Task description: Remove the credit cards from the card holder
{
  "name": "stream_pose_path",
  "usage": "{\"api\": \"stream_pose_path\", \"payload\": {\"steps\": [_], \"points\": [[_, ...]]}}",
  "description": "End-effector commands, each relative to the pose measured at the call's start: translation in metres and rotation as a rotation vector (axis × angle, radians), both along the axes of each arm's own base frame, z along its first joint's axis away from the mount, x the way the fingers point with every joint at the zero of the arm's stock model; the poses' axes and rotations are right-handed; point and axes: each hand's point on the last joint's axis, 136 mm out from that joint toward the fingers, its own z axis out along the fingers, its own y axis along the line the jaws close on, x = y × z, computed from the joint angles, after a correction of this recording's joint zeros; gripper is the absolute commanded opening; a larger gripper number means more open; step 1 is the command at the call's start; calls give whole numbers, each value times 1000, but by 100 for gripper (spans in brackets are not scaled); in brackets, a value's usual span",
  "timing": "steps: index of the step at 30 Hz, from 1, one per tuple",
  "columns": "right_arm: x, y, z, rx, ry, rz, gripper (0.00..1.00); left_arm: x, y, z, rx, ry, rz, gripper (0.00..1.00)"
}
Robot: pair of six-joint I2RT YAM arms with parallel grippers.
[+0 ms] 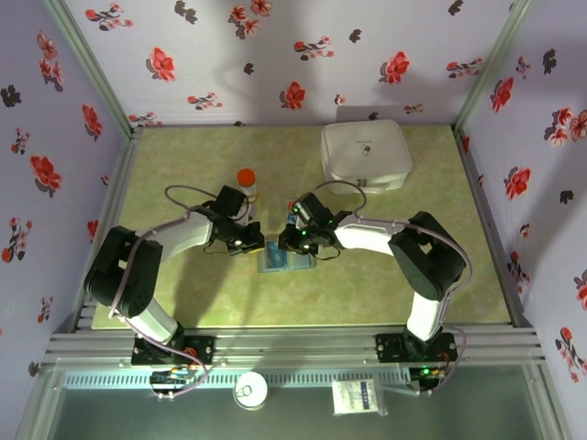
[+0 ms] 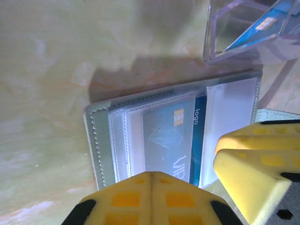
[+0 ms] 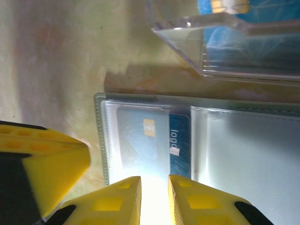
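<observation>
Roughly mid-table: card holder (image 1: 286,261) lies open and flat on the green table (image 1: 183,293), near the front, between the two grippers. Left wrist view shows its grey stitched border and clear plastic sleeves (image 2: 230,110) facing up. One blue card (image 2: 168,136) with a gold chip sits in a sleeve, a darker strip of it marked "logo" poking out toward the holder's fold. The neighbouring sleeve looks empty, though glare is heavy.

Left gripper (image 2: 151,180): fingers pressed together, nothing between them, tips over the holder's near edge. Contact with the holder cannot be told.

Right gripper (image 3: 154,187): jaws narrow, a slim gap between them, poised over the edge of the sleeve with the card. Glare fills the gap, but they pinch nothing yet.

The two grippers stand just beside each other over the holder.

Clear stand (image 2: 234,37) sits just beyond the holder, with another blue card (image 2: 262,26) leaning inside.

Further back: orange-capped bottle (image 1: 246,181) behind the left gripper; white box (image 1: 365,154) at the far right of the table.
</observation>
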Motion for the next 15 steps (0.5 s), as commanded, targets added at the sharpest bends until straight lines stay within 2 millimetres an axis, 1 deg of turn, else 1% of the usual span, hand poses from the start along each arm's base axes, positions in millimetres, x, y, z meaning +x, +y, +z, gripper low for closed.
{"api": "stream_pose_path", "payload": {"steps": [1, 5, 9, 15], "points": [[-5, 7, -3, 36, 23, 12, 23, -7, -5, -6, -22, 30, -5, 0], [-8, 8, -9, 39, 46, 20, 23, -11, -3, -20, -5, 50, -8, 0], [-11, 8, -14, 36, 66, 26, 23, -11, -4, -25, -10, 63, -4, 0], [-12, 4, -21, 2, 76, 25, 23, -14, 3, -31, 38, 68, -9, 0]]}}
